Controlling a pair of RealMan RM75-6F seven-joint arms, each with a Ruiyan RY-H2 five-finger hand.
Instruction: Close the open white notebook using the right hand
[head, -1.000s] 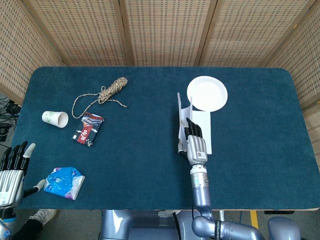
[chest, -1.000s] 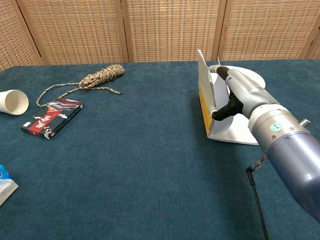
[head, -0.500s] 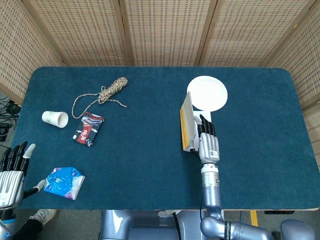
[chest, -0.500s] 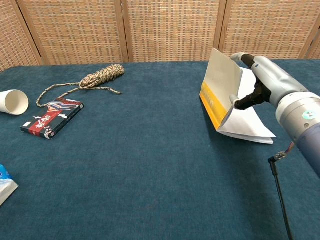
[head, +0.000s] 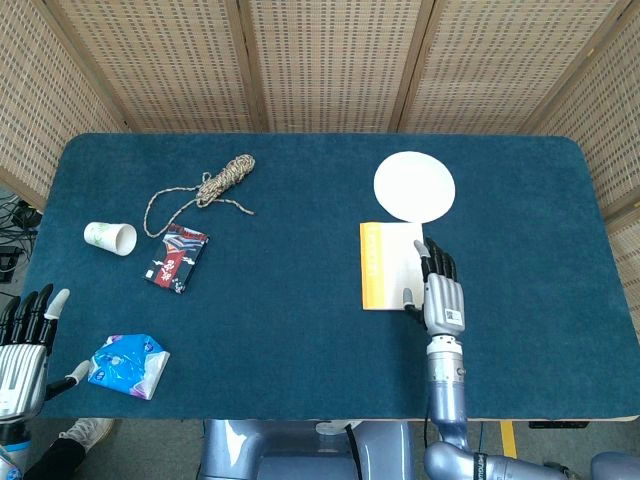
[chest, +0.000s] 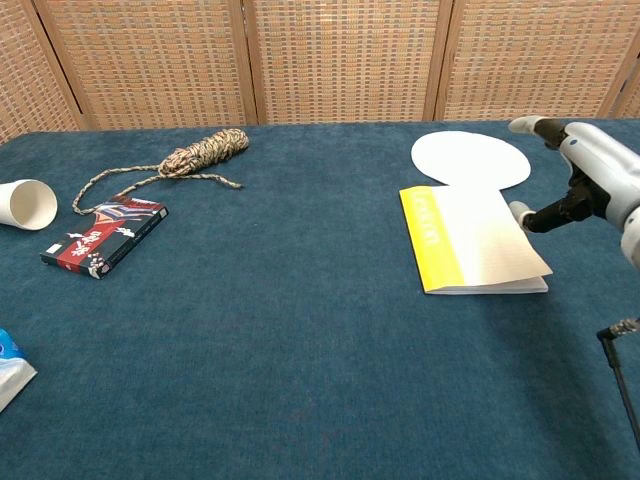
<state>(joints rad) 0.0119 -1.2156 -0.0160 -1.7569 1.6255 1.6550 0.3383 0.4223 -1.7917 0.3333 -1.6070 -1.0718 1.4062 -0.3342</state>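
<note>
The right hand (head: 441, 290) hovered just right of the notebook (head: 391, 265), fingers apart and straight, holding nothing; whether a fingertip touched the cover's right edge could not be told. The notebook lay shut and flat on the desk (head: 280, 330), right of centre, its yellow spine strip to the left and its loose page edges to the right, its far edge just beside a white paper plate (head: 414, 186). It looked light and thin, with a bendy cover and soft pages that would flex rather than resist; the free right edge seemed the place to lift or press, the spine acting as hinge. Small pale lettering ran along the yellow strip, too faint to read. Far off at the near left corner, the left hand (head: 24, 345) hung spread and empty, near a blue packet (head: 128, 364) whose printing was illegible.
</note>
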